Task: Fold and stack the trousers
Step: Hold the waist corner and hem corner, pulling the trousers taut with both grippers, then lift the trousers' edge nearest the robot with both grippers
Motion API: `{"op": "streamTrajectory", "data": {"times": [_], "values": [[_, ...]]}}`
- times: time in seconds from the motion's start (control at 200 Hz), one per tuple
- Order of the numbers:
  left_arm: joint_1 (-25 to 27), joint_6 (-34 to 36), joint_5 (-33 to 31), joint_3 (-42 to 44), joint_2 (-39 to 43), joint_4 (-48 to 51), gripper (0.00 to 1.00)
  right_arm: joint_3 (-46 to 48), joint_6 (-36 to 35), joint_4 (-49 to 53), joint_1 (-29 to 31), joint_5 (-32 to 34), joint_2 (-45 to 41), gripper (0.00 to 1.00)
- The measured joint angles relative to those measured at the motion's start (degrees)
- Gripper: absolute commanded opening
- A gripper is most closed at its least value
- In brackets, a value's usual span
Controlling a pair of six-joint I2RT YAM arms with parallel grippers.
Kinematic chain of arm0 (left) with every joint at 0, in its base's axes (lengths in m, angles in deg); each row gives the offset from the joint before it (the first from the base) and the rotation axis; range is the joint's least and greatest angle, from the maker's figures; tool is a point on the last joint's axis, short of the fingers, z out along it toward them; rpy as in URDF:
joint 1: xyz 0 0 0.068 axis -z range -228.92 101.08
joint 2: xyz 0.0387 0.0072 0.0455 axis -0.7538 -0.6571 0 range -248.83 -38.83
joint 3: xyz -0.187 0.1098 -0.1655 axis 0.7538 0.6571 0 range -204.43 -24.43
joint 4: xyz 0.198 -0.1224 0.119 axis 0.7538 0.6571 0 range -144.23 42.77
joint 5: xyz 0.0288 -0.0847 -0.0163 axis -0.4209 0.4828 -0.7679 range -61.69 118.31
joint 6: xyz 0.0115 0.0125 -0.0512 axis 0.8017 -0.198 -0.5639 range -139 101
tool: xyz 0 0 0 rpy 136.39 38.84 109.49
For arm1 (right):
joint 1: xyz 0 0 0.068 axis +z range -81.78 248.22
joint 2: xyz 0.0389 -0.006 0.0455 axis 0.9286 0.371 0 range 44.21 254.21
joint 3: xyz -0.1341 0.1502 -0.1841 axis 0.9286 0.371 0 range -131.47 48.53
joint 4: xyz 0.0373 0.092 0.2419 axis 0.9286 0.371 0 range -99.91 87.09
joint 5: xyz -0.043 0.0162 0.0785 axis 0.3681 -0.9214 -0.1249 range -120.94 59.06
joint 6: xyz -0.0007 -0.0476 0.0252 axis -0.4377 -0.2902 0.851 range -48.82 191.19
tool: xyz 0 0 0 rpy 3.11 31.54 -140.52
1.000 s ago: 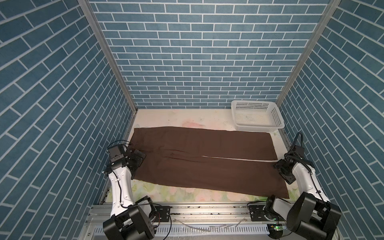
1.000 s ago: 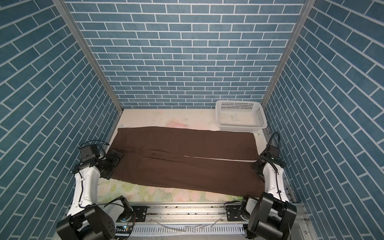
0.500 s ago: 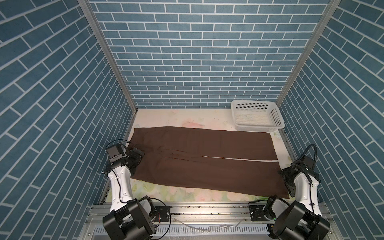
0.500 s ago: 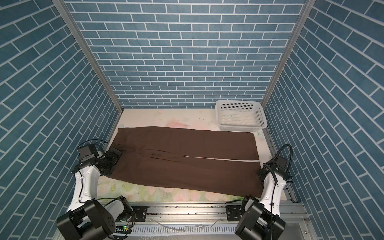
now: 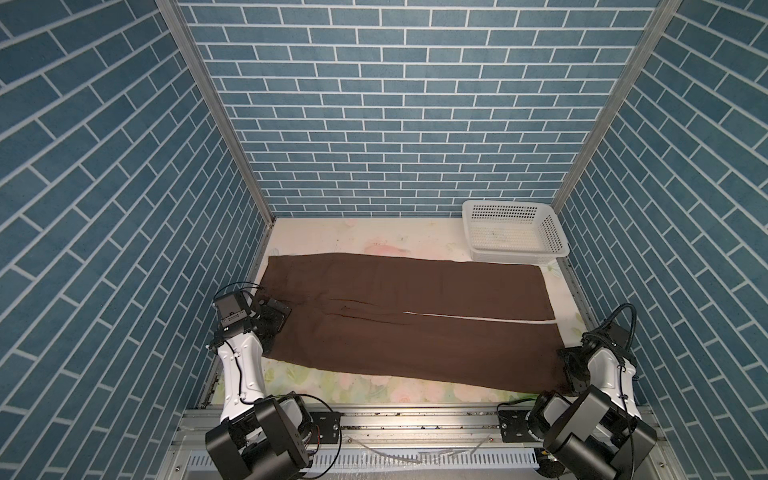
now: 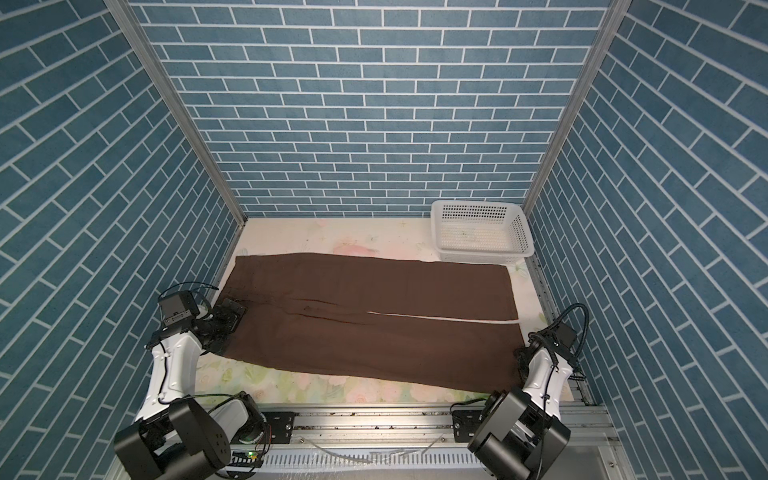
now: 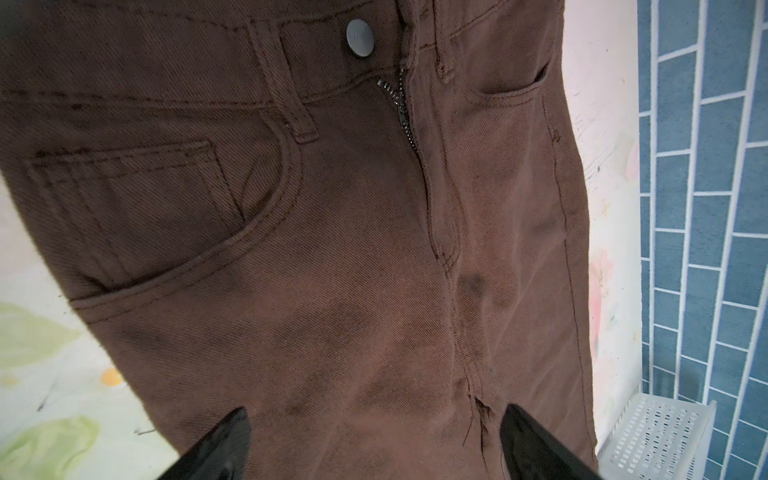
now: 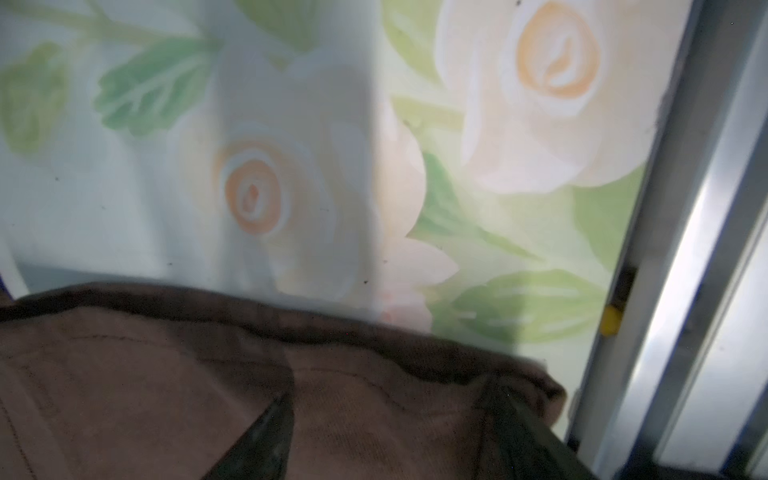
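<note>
On the floral table cover (image 5: 374, 384) the brown trousers (image 5: 415, 328) lie spread flat, waist left; with the left gripper (image 7: 374, 419) open over the waist and the right gripper (image 8: 386, 395) open over the near hem, shallow pinches risk snagging one layer.

The hem of the trousers (image 8: 166, 395) is blurred; the right hand (image 8: 390, 432) is cropped.

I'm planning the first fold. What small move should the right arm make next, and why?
Probably shut the right gripper on the near leg's hem: the trousers lie flat and unfolded, and that hem sits between its open fingers.
</note>
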Motion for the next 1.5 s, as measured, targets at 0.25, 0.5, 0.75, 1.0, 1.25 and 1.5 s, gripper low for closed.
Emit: {"op": "streamTrajectory", "data": {"times": [0.25, 0.5, 0.75, 1.0, 1.25, 1.5], "values": [[-0.1, 0.0, -0.2, 0.1, 0.2, 0.0, 0.96, 0.3, 0.1, -0.9, -1.7, -1.5, -1.9, 0.96], [-0.1, 0.0, -0.4, 1.6, 0.4, -0.2, 0.96, 0.2, 0.1, 3.6, -6.0, 0.2, -5.1, 0.99], [-0.1, 0.0, -0.2, 1.6, -0.7, -0.4, 0.96, 1.2, -0.1, 3.9, -6.7, 0.0, -5.0, 0.81], [-0.2, 0.1, -0.1, 1.6, -1.1, -1.3, 0.96, 3.1, 0.2, 5.0, -7.5, 3.3, -5.3, 0.16], [-0.8, 0.9, -0.1, 1.6, -1.1, -1.3, 0.96, 3.3, -0.6, -1.0, -7.4, -3.0, -4.9, 0.0], [-3.1, 1.4, -2.8, 1.6, -0.2, 0.9, 0.94, 3.2, -0.9, -1.3, -7.3, -6.1, -9.7, 0.0]]}}
